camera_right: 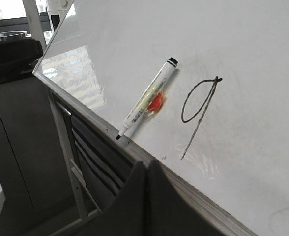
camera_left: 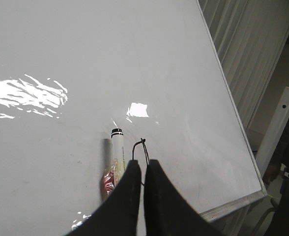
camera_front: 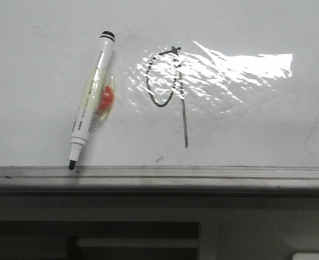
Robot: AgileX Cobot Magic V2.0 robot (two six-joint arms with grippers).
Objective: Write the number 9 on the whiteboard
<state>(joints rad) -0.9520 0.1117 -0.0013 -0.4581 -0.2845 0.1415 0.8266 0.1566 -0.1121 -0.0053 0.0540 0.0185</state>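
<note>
The whiteboard (camera_front: 246, 130) (camera_left: 134, 59) (camera_right: 233, 39) fills the front view, with glare on its film. The number 9 (camera_front: 180, 92) (camera_left: 142, 142) (camera_right: 199, 118) is drawn on it in thin black line, an oval loop with a long tail. Left of it a white marker pen (camera_front: 91, 97) (camera_left: 117, 147) (camera_right: 149, 101) leans on the board, uncapped tip down on the grey ledge (camera_front: 203, 176), with a red patch under clear tape at its middle. My left gripper (camera_left: 143, 163) is shut and holds nothing, off the board in front of the 9. My right gripper (camera_right: 147, 164) is shut and empty, below the ledge.
Small grey smudges (camera_front: 158, 159) mark the board just above the ledge. Under the ledge is a dark panel with slots (camera_front: 138, 238). A white frame post (camera_left: 277, 132) stands past the board's side edge. A dark cabinet (camera_right: 16, 147) sits beside the board's stand.
</note>
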